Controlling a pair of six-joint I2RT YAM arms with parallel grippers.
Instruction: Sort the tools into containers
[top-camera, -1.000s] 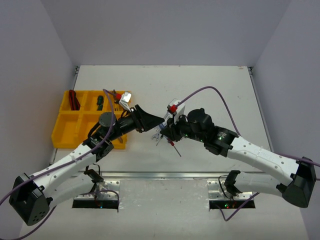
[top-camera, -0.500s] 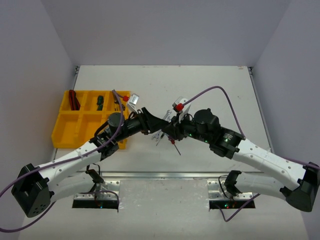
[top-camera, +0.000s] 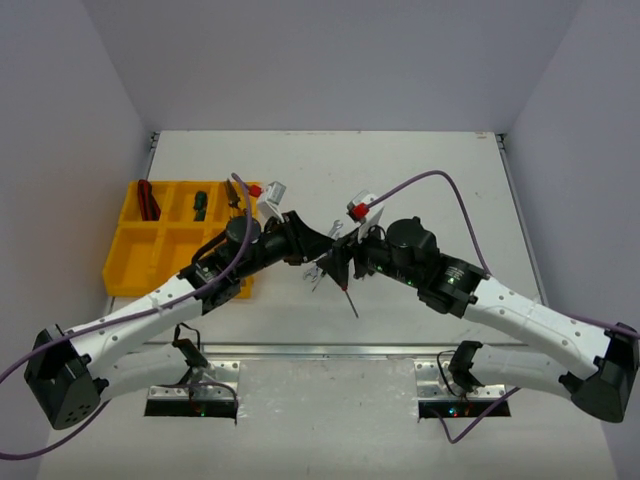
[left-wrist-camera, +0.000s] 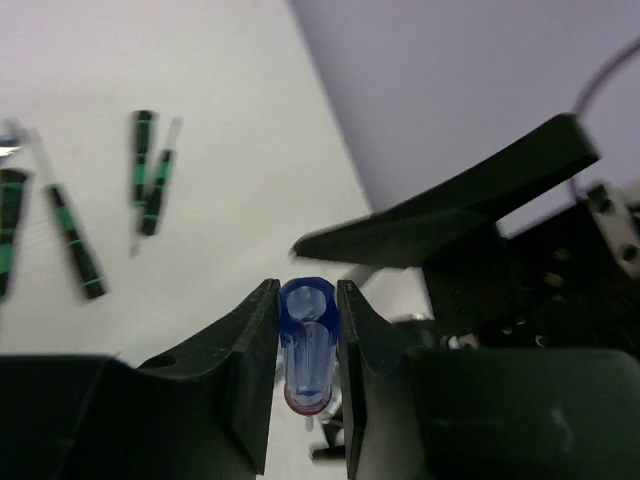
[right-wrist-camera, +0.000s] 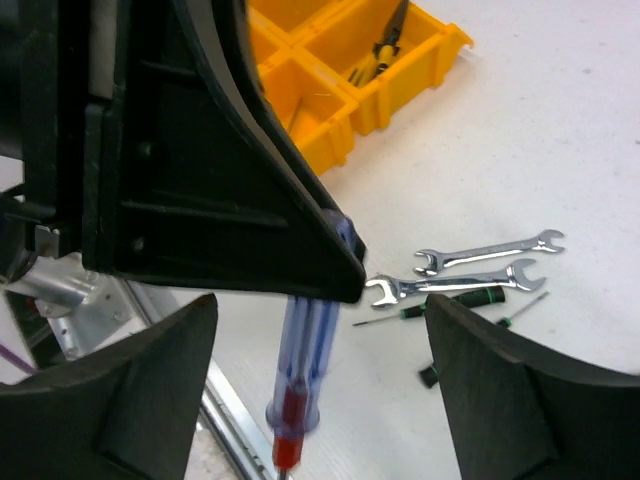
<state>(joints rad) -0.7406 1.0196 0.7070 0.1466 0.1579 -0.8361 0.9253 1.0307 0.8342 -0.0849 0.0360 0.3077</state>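
Note:
A blue-handled screwdriver (left-wrist-camera: 305, 360) hangs tip down above the table, and my left gripper (left-wrist-camera: 307, 292) is shut on the top of its clear blue handle. In the right wrist view the same screwdriver (right-wrist-camera: 300, 350) stands between the wide-apart fingers of my open right gripper (right-wrist-camera: 318, 385), touching neither. From above, the left gripper (top-camera: 322, 247) and right gripper (top-camera: 341, 262) meet nose to nose at mid-table. Two silver wrenches (right-wrist-camera: 490, 252) and green-handled screwdrivers (right-wrist-camera: 465, 298) lie on the table below. The yellow tray (top-camera: 130, 265) sits at the left.
The tray's back row holds red-black pliers (top-camera: 147, 200), a green-black tool (top-camera: 200, 205) and yellow-handled pliers (right-wrist-camera: 385, 45). More green-banded screwdrivers (left-wrist-camera: 145, 170) lie loose on the white table. A metal rail (top-camera: 320, 350) runs along the near edge.
The left gripper has closed on the blue handle. The right gripper, which held the screwdriver, has opened and let it go.

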